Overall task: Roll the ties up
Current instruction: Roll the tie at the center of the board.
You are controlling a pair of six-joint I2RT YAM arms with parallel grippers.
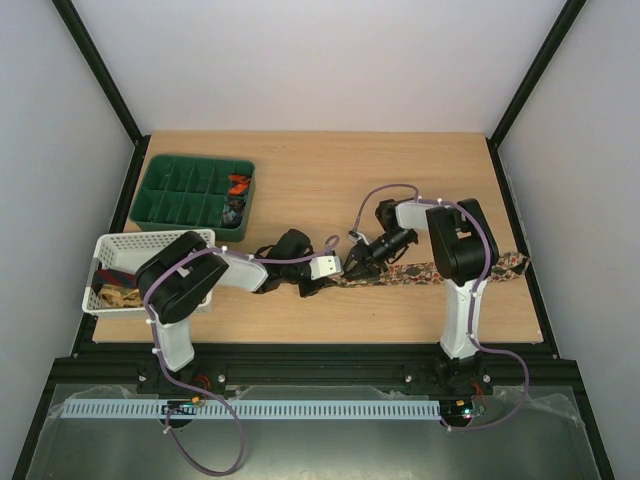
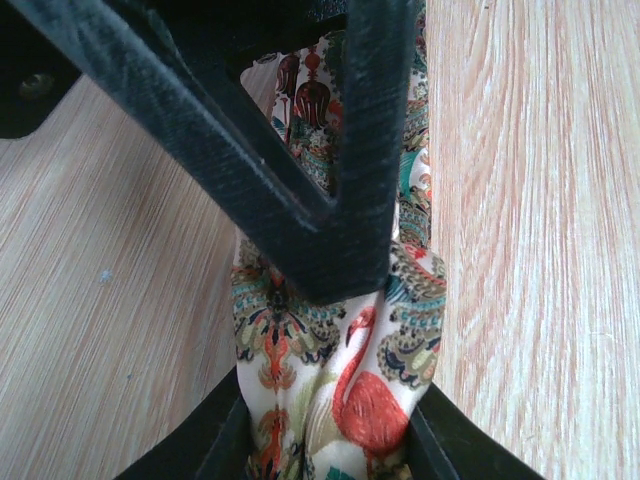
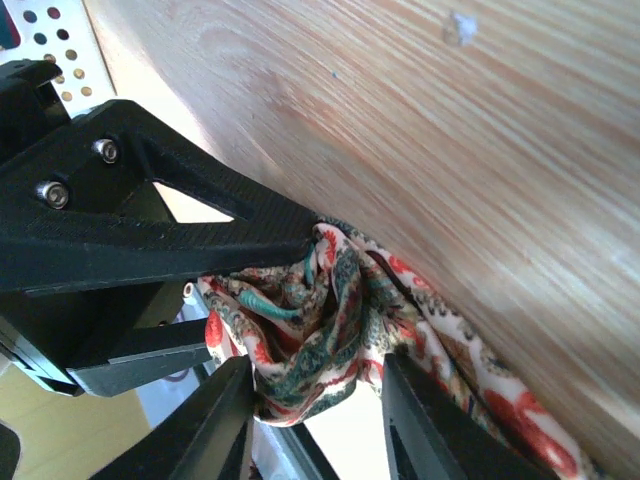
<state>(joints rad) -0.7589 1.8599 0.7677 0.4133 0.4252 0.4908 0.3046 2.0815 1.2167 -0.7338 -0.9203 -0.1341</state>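
Since a roll needs a tight core to start from, both arms crowd the left end of the tie (image 1: 440, 270) in the middle of the table (image 1: 300, 190) — the rest trails flat off to the right. The left gripper (image 2: 330, 445) is clenched on the fabric, which bunches up between its fingers. The right gripper (image 3: 315, 410) looks clamped on the same scrunched wad from the other side, almost touching its partner. My guess is one pins while the other winds. Small coils (image 1: 238, 185) sit in the green tray (image 1: 195, 158), and spare ties (image 1: 120, 297) wait in the white basket (image 1: 140, 245).
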